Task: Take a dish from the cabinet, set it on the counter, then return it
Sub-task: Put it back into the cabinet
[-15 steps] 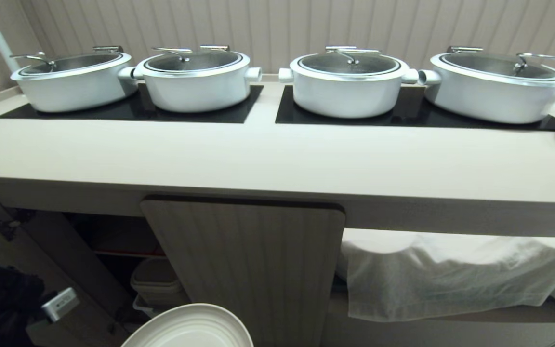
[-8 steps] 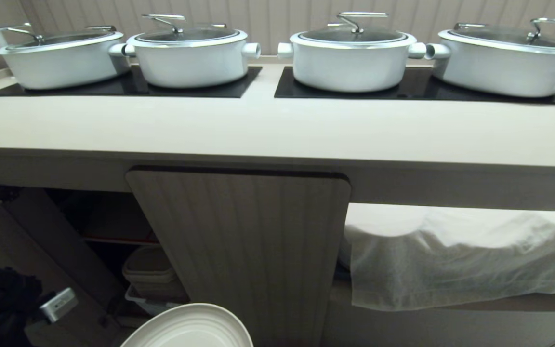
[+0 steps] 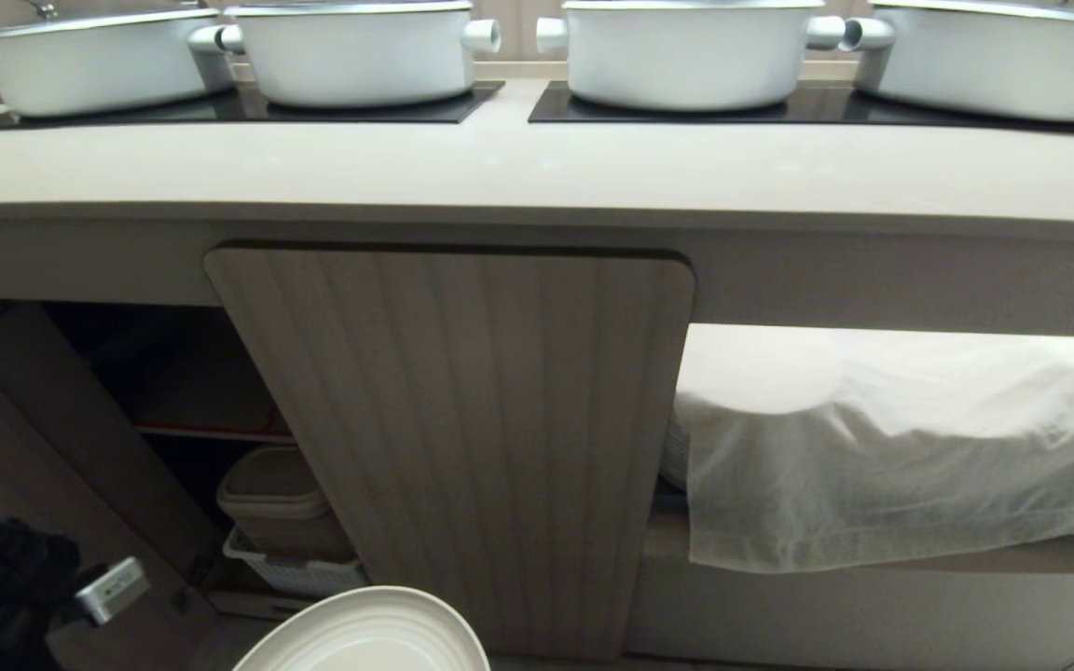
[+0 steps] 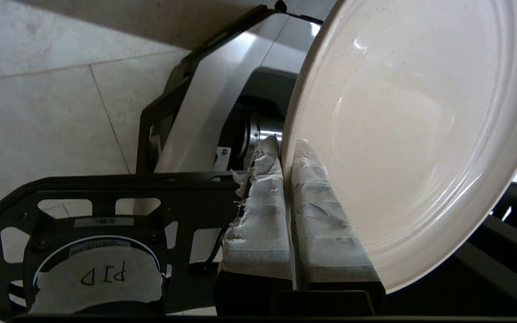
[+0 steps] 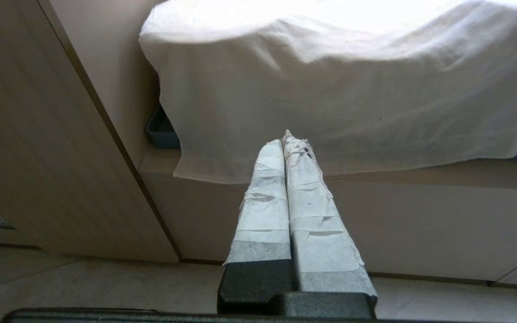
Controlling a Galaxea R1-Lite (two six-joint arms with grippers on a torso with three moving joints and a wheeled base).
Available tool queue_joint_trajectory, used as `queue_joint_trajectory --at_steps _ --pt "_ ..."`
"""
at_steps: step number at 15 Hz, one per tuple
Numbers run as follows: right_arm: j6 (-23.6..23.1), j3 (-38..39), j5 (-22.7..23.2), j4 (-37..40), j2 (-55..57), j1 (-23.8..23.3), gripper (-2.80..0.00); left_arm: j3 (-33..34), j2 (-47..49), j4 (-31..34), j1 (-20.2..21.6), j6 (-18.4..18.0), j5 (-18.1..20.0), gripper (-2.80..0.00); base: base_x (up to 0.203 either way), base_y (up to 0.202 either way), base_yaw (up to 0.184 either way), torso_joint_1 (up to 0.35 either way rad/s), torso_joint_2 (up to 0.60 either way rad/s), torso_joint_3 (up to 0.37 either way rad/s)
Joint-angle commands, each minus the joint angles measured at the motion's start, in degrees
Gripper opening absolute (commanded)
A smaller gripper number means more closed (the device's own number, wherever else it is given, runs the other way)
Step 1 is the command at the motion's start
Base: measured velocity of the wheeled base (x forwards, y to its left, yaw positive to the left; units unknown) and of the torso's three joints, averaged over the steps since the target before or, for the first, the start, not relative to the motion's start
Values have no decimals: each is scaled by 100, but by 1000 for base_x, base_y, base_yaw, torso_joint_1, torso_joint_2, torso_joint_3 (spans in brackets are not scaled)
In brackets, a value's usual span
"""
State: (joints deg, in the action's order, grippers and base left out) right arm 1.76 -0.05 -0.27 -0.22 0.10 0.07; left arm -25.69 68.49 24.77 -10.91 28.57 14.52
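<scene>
Smooth cream round dish (image 4: 420,134) clamped at its rim by left jaws (tape-wrapped), right jaws together, fluted cabinet (image 3: 462,429)

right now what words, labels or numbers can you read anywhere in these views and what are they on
"PID", handwritten and seen upside down, on a white tape patch on the black round part of the robot's frame.
White printed sticker just above it: too small to read.
Small grey tag by the dark left arm: unreadable.

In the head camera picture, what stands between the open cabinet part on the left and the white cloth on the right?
A closed fluted door fills that stretch in the head view, between the open compartment and the cloth.
</scene>
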Motion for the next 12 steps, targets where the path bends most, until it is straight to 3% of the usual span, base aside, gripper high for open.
queue_joint_trajectory --at_steps 1,7,12 --pt "0 -3 0 -5 8 1 -280 -7 -2 12 1 17 7 -280 0 0 0 -180 467 275" --pt "0 -3 0 -5 8 1 -280 9 7 19 1 17 16 -280 0 0 0 -157 429 268" --pt "0 -3 0 -5 8 1 -280 11 7 19 1 17 16 -280 0 0 0 -21 72 46"
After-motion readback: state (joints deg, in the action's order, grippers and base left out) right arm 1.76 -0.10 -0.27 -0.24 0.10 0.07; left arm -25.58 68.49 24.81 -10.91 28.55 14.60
